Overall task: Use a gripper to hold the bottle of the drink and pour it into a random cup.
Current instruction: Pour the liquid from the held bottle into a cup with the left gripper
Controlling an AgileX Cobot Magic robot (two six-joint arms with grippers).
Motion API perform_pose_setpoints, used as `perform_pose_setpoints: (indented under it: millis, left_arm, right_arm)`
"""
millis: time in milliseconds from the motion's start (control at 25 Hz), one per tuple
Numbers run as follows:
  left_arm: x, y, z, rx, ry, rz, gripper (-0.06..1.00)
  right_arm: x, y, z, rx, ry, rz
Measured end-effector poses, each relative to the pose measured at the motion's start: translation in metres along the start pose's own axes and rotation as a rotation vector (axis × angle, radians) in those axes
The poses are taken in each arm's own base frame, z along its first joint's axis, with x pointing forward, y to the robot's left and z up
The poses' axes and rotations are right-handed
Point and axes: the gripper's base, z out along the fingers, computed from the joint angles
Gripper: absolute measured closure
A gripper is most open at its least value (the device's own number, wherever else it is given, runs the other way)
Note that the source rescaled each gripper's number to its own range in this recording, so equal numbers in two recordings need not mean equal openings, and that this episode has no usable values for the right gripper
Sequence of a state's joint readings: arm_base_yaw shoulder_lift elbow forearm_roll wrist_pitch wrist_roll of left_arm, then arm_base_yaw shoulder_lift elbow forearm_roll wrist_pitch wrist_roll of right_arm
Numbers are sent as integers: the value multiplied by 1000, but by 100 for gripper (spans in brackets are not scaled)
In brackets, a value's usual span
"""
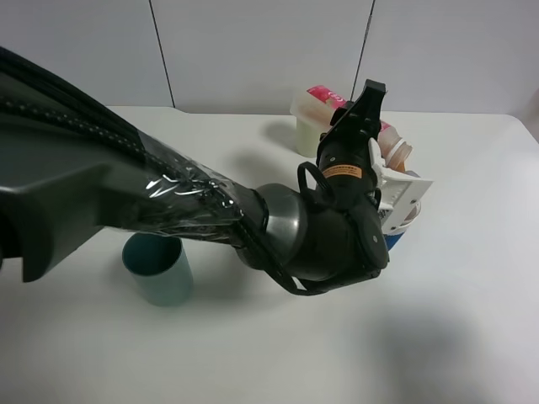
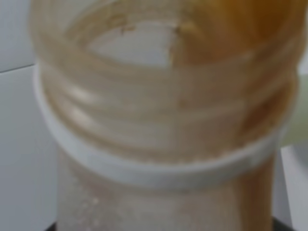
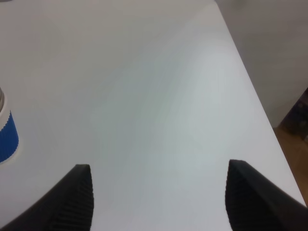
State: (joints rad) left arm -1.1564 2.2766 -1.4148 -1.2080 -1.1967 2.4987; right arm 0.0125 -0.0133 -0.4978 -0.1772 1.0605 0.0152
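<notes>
Cups: 3 in total.
- teal cup [image 1: 158,268], 1
- pale green cup [image 1: 305,128], 1
- blue-and-white cup [image 1: 396,238], 1

Bottles: 1. The bottle [image 1: 397,153] is clear plastic with a wide pale neck.

Arms in the high view: 1, a glossy black arm [image 1: 168,202].

Pincers: 2 in total.
- left pincer [image 1: 402,195], black, 1, counted in the high view
- right pincer [image 3: 159,202], 1, seen only in its own wrist view, showing 2 dark fingers [image 3: 72,202]

Tabletops: 1, a white tabletop [image 1: 472,320].

Wall seams [image 1: 162,59] behind the tabletop: 2, both dark.
</notes>
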Motion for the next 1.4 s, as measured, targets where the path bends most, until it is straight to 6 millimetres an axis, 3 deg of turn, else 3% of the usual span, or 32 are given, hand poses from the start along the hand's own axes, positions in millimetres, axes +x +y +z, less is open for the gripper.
perform_pose_setpoints:
  millis: [1400]
  left_arm:
    - [-1, 3, 1, -36, -14, 82, 94]
  right_arm:
    - [0, 0, 0, 0, 0, 0]
